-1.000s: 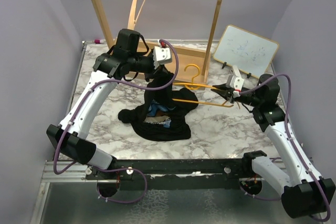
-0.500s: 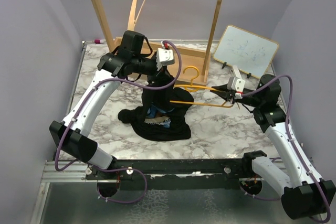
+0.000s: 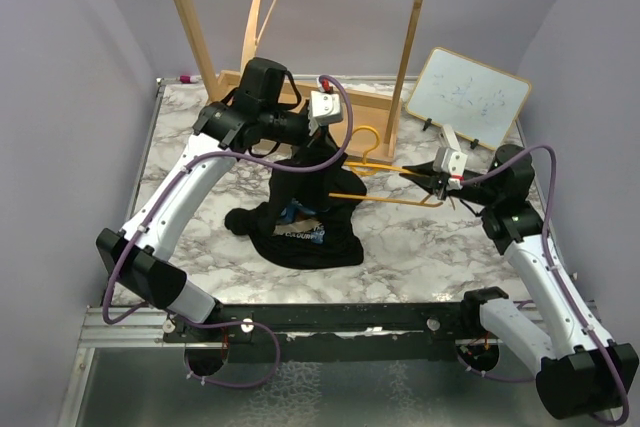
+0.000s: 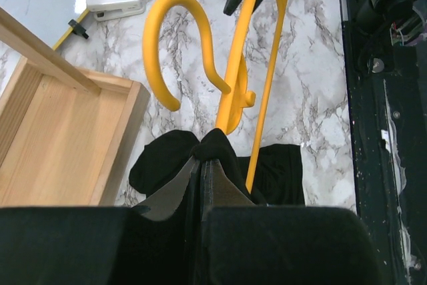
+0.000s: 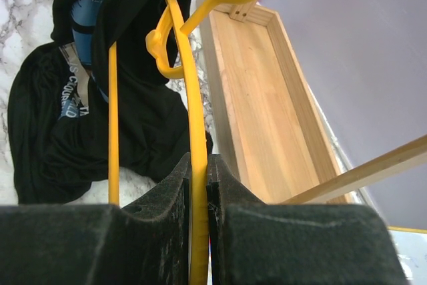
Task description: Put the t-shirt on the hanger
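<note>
T-shirt (image 3: 300, 232) cloth is judged soft, light and limp (it hangs in folds), so it is better taken at the collar or hem than in the middle. One bunch is pinched by the fully closed left hand (image 3: 318, 150) and raised toward 12 o'clock; the rest is heaped on the tabletop (image 3: 430, 242). The hanger (image 3: 390, 198), thin and stiff, is clamped at its 3 o'clock end by the narrowly closed right hand (image 3: 428, 177). Its long axis is laid from 9 to 3 o'clock, with the hook toward 12.
</note>
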Robot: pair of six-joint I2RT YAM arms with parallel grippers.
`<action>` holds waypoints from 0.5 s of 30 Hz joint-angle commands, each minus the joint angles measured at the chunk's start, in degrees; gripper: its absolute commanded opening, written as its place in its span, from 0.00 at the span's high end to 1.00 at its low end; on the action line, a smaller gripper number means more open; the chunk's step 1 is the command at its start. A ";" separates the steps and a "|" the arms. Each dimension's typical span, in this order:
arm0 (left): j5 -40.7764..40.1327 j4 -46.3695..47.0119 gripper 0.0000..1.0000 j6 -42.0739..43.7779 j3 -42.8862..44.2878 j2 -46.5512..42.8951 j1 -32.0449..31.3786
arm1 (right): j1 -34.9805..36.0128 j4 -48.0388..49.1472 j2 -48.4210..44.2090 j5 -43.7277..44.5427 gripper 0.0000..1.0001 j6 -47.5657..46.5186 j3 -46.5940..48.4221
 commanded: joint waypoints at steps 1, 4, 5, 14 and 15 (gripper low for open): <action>1.23 4.09 0.98 -0.95 -2.31 0.12 -0.51 | 0.26 4.33 -2.41 -3.21 0.99 4.12 -3.61; 0.79 3.81 0.90 0.03 -4.80 -0.61 -0.50 | 0.28 7.57 -3.72 -2.61 0.99 7.47 -6.05; 1.05 3.84 0.88 -0.04 -5.82 -0.94 -0.50 | 0.28 8.78 -3.71 -3.12 0.99 8.48 -6.62; -1.07 3.84 0.81 1.19 -10.79 -2.51 -0.51 | 0.28 14.86 -2.35 -6.00 0.99 12.75 -7.84; -0.62 3.66 0.80 1.17 -10.67 -2.48 -0.50 | 0.28 14.83 -2.12 -6.25 0.99 12.74 -7.73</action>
